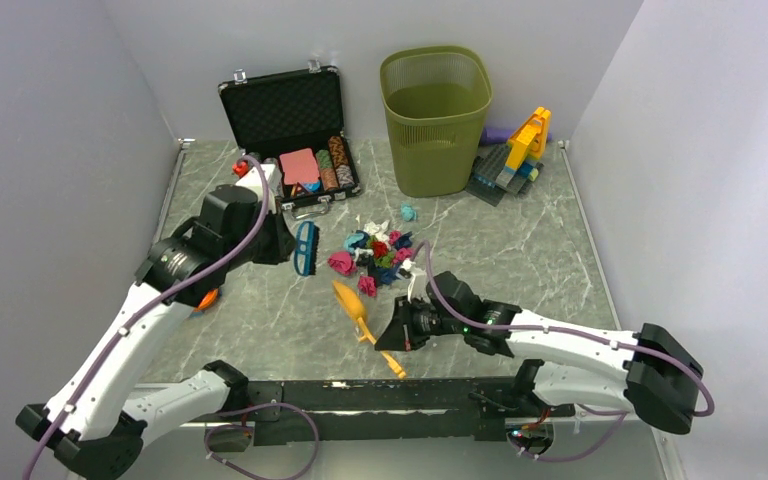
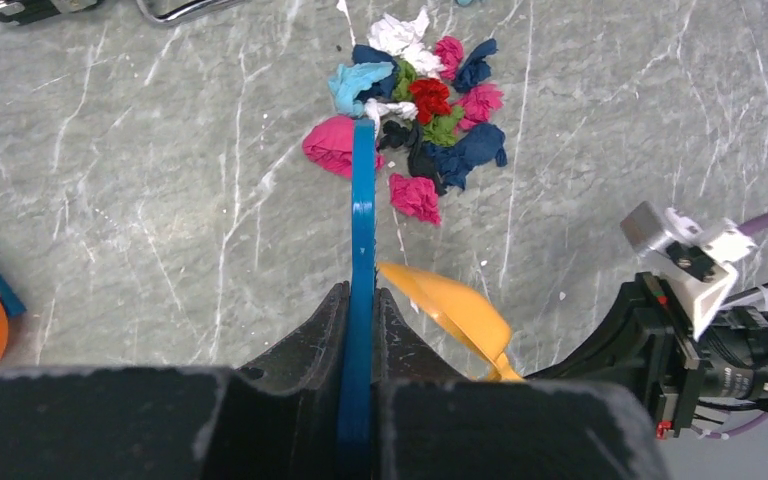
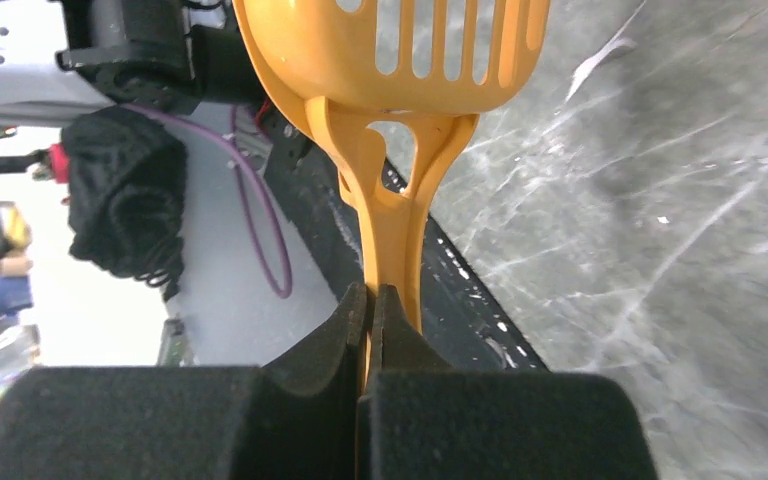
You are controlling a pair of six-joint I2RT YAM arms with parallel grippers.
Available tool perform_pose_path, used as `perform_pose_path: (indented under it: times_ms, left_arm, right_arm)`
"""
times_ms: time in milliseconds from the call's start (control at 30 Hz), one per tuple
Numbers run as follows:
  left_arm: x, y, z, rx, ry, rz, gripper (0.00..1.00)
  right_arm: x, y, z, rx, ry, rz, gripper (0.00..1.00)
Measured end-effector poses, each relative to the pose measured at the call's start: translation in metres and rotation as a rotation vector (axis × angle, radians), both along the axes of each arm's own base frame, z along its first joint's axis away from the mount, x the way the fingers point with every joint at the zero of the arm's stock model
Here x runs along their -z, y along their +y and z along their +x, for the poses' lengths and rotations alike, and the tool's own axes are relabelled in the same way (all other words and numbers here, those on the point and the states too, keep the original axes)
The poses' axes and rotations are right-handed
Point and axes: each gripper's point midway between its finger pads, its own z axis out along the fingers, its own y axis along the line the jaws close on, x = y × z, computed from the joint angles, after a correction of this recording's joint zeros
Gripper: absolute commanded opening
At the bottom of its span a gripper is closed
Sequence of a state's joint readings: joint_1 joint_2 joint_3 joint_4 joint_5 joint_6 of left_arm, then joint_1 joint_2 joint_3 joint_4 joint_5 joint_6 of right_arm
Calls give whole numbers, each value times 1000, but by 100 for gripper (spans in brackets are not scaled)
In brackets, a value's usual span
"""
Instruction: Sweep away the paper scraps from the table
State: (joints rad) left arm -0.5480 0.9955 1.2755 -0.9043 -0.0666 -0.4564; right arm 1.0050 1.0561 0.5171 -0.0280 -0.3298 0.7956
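Note:
Paper scraps [image 1: 376,250] in pink, red, navy, teal, green and white lie heaped mid-table [image 1: 520,260]; one teal wad [image 1: 409,212] sits apart behind them. My left gripper [image 1: 286,242] is shut on a blue brush [image 1: 306,248], just left of the heap. In the left wrist view the brush [image 2: 362,200] runs edge-on from the gripper [image 2: 362,296] to the pink wad at the edge of the scraps [image 2: 420,110]. My right gripper [image 1: 388,337] is shut on the handle of an orange slotted scoop [image 1: 352,303] in front of the heap. The right wrist view shows the scoop [image 3: 400,60] clamped in the gripper [image 3: 372,296].
At the back stand an olive wastebasket [image 1: 436,118], an open black case with poker chips [image 1: 295,135] and toy bricks [image 1: 515,155]. An orange and blue object [image 1: 206,298] lies under the left arm. The black metal rail [image 1: 360,395] edges the table's near side.

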Motion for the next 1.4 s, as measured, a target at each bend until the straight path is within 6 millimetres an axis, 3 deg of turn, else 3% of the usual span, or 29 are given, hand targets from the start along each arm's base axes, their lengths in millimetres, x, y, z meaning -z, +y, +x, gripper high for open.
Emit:
perform_pose_path:
  times_ms: [233,533,633,700,800,933,1033,1167,1400]
  left_arm:
    - [1,17,-14,-33,-6,27,0]
    - [0,48,-27,-117,-2,101,0]
    - [-2,57,-34,-133,-14,107,0]
    - [-4,61,-38,-140,-21,107,0]
    - [-5,64,-42,-144,-25,108,0]
    - [-3,66,-44,-147,-24,111,0]
    - [-1,67,-45,-147,-18,117,0]
    - [-1,68,-44,-146,-20,124,0]
    - [-2,77,-43,-177,-36,152,0]
  right_arm:
    - [17,23,-22,-92,165,133,0]
    - [23,78,-16,-169,346,288,0]
    - [17,103,-6,-187,398,375,43]
    - [12,113,1,-185,428,432,56]
    - [15,115,10,-160,480,483,58]
    - [25,99,24,-89,535,484,58]
    - [23,88,32,-63,509,482,58]
    - [4,87,38,-60,376,422,58]
    - [-21,132,45,-74,-67,155,61]
